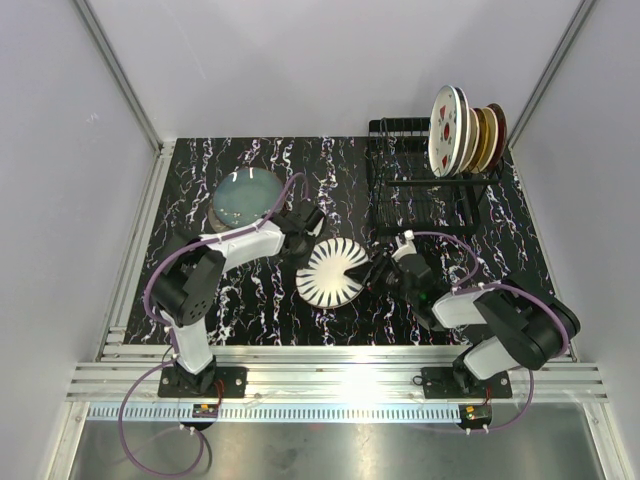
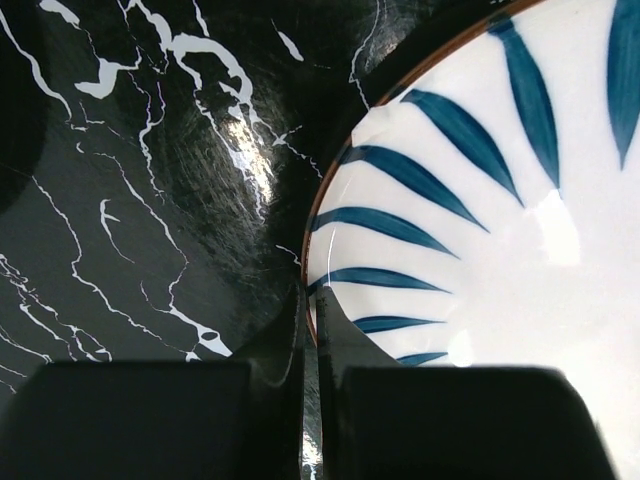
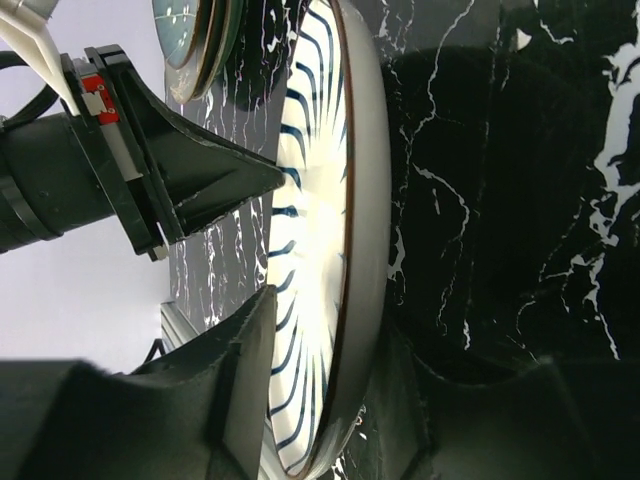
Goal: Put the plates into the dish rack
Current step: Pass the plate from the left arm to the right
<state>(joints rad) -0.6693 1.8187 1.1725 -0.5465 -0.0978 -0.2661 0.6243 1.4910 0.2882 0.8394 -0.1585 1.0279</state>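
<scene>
Your right tool (image 3: 318, 372) straddles the striped plate's (image 1: 333, 272) right rim, one jaw on each side. You cannot tell whether they pinch it. Your left tool (image 2: 310, 325) is clenched on the opposite rim. The plate sits mid-table (image 1: 250, 300), left of the rack (image 1: 420, 200).

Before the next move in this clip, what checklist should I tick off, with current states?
1. Right end effector straddles the striped plate at its rim: ok.
2. Its clamp is firm: cannot tell.
3. Left end effector shut on the plate's rim: ok.
4. Dish rack has free slots nearer than the standing plates: ok.
5. Stacked plates sit apart from the striped plate: ok.
</scene>
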